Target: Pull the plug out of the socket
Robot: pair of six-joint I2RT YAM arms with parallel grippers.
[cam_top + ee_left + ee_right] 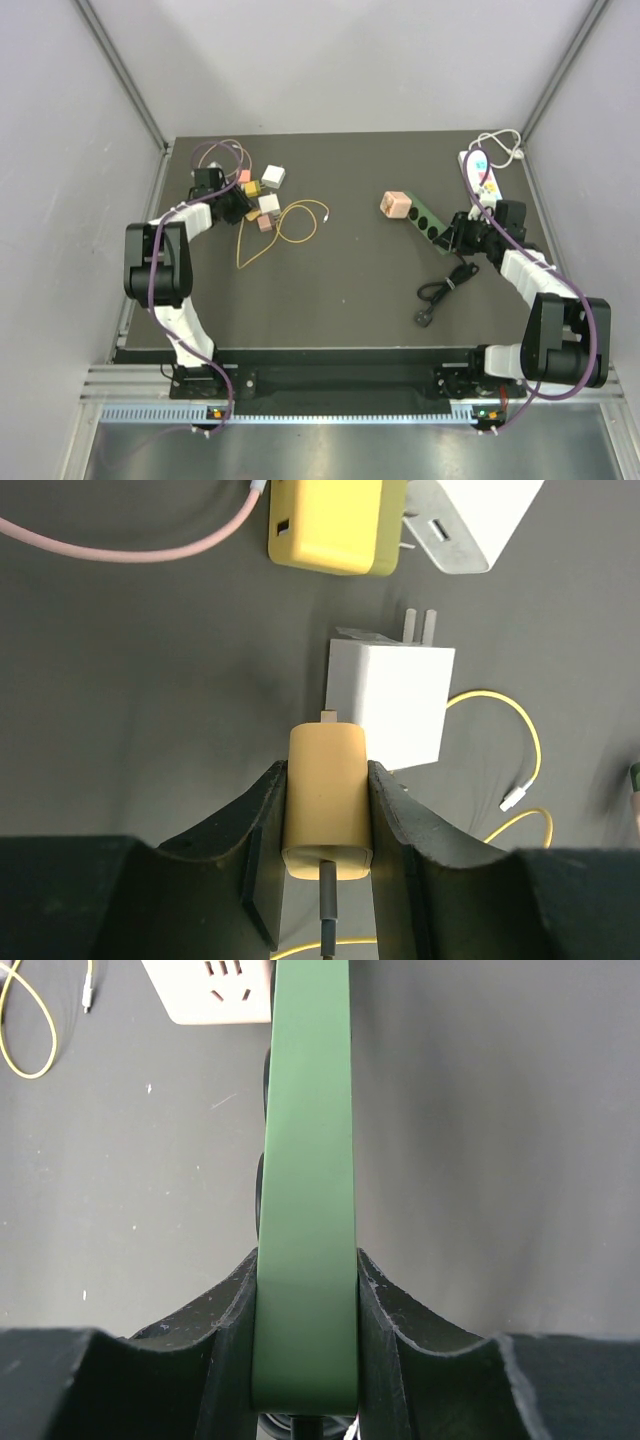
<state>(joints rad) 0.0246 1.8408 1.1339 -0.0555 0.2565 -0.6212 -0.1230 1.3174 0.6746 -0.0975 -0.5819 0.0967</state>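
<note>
Peach plug adapter [396, 205] sits on the end of the green power strip [425, 222] farthest from the right gripper [458, 238] in the top external view. That gripper is clamped on the strip's near end. A black cable [440, 292] lies coiled on the tabletop [350, 290] just in front of it, and a white power strip [480, 172] lies beyond it at the far corner. The left gripper [232, 205] is well apart from the adapter, among a cluster of small chargers, with a yellow cable [285, 225] looped just to its right.

From the left wrist, the left gripper [327, 775] is closed narrowly on an orange charger [326, 795], both fingers [400, 820] pressed against its sides. A dark lead leaves the charger's near end. Just ahead and slightly to the right lies a white charger [390, 705], its two prongs pointing away. Farther ahead are a yellow charger [335, 525], another white one and a pink cable [120, 548].

From the right wrist, the right gripper [307, 1260] is closed on the green power strip [308, 1160], seen edge-on and running straight ahead between the fingers [390, 1320]. The peach plug adapter [215, 995] shows at the strip's far end, left of it, its socket holes facing the camera. Whether its pins are seated in the strip cannot be told here.
</note>
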